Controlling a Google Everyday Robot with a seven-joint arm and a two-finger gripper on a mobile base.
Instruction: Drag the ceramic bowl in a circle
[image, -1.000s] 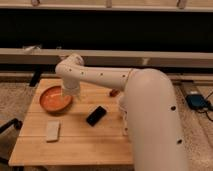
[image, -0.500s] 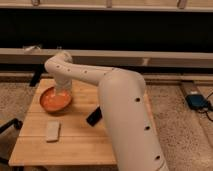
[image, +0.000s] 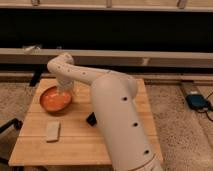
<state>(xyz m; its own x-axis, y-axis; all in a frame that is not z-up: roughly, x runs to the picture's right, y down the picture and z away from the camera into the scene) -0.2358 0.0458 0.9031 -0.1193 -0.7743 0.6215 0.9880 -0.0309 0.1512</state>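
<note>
- Reaching down from a high bent elbow, the pincer (image: 65, 90) is right at the ceramic bowl (image: 54, 100), meeting it at its far-right rim as the camera sees it.
- Is the pincer wide, narrow or clamped on that rim? Fairly wide, not clamped.
- The bowl sits just below the pincer and a touch to its camera-left, upright on the wooden table (image: 70, 145), glossy orange inside facing up.
- Nearer the camera than the pincer and slightly left lies a small pale block (image: 52, 131), apart from the bowl.
- Off to the pincer's camera-right and nearer the camera, a black phone (image: 91, 119) peeks out, mostly hidden behind the big white arm.
- My read on handling: this is ceramic, so it is rigid with some weight. It should slide flat over the wood rather than tip, as long as the pull stays low.
- The glaze looks slick, so a light pinch could slip off. It is also brittle and would chip from a knock or a drop.
- The best hold, I'd say, is the rim wall where the pincer already stands, taken from above with one side inside and one outside.
- Watch the route: a wide circle would sweep the bowl toward the block and the phone, so a tight loop looks safer.
</note>
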